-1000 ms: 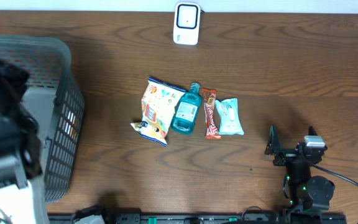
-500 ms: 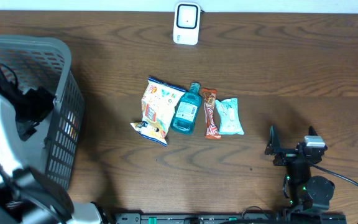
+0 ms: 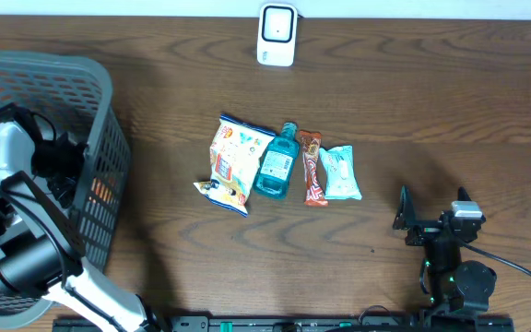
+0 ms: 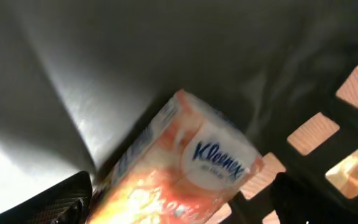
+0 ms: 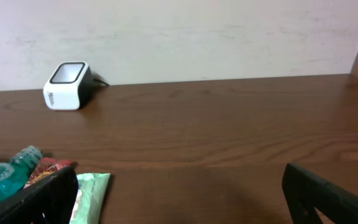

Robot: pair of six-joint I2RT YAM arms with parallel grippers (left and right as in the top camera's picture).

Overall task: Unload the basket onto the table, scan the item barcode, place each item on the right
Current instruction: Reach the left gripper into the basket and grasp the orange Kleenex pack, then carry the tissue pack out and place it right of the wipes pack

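Kleenex pack (image 4: 191,162), orange and white, lies tilted on the floor of the grey mesh basket (image 3: 109,92) at the left end of the table (image 3: 431,92). The left wrist view of it is blurred: only the brand name reads clearly, and its lower end is cut off by the bottom of the frame. From overhead the pack is almost wholly hidden by the left arm (image 3: 7,157), which reaches down into the basket (an orange patch behind the mesh may be part of it, but I cannot tell). Nothing else in the basket can be made out.

The left gripper (image 4: 182,186) hangs over the pack with its fingers (image 4: 61,199) spread wide, one on each side. The near-left finger is just beside the pack's edge; whether it touches is unclear through the blur.

The right gripper (image 3: 431,205) is held well up at the near right of the table, also spread wide, pinching nothing.

The scanner (image 3: 277,34) stands at the far edge, well apart from the basket. Mid-table, a chip bag (image 3: 233,161), a blue mouthwash bottle (image 3: 276,161), a snack bar (image 3: 312,168) and a pale green packet (image 3: 341,173) lie in a row, side by side. In the right wrist view the bottle and bar are partly hidden by that gripper's left finger and the frame edge.
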